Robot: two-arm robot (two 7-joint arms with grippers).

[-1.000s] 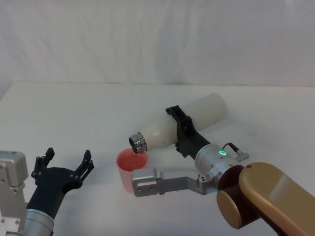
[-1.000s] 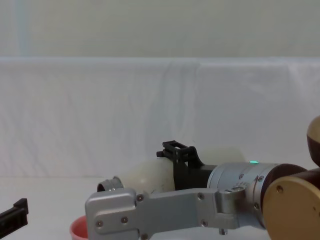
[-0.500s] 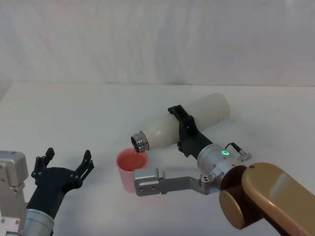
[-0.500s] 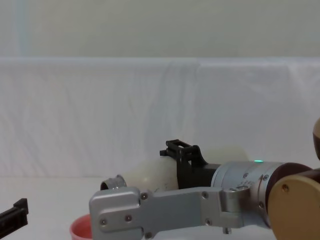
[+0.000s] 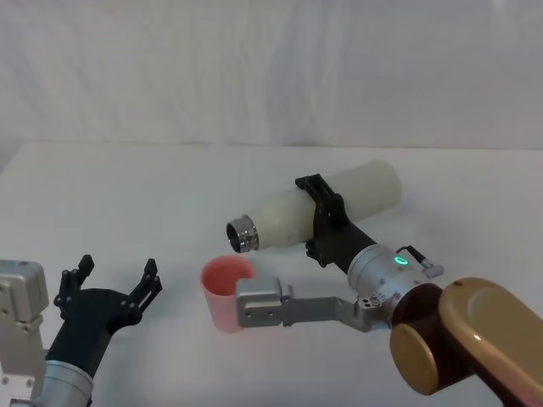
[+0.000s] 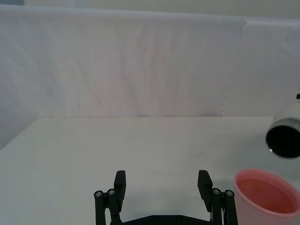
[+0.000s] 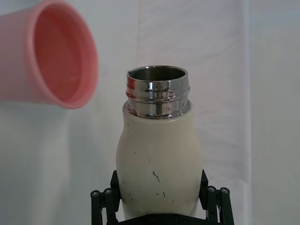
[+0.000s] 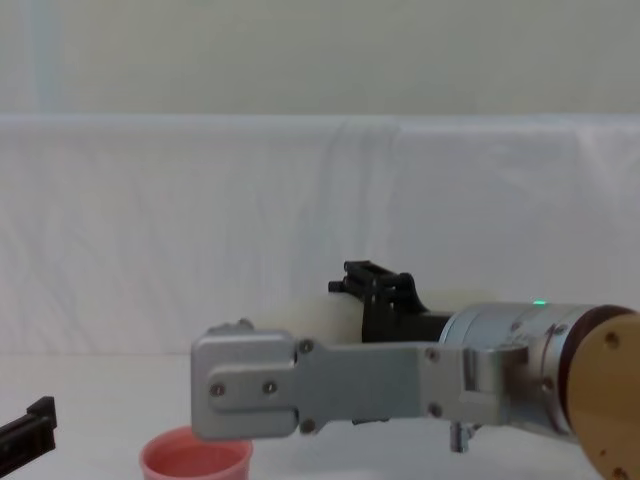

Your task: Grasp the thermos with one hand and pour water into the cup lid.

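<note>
cup lid (image 8: 195,456) cropped below, thermos (image 8: 310,315) mostly arm-hidden

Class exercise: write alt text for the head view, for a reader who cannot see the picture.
The right gripper holds the thermos nearly on its side above a white table, its steel neck pointing toward the robot's left, just above and beyond the upright pink cup lid. The left gripper hangs open, apart from both, near the view's lower left.
</note>
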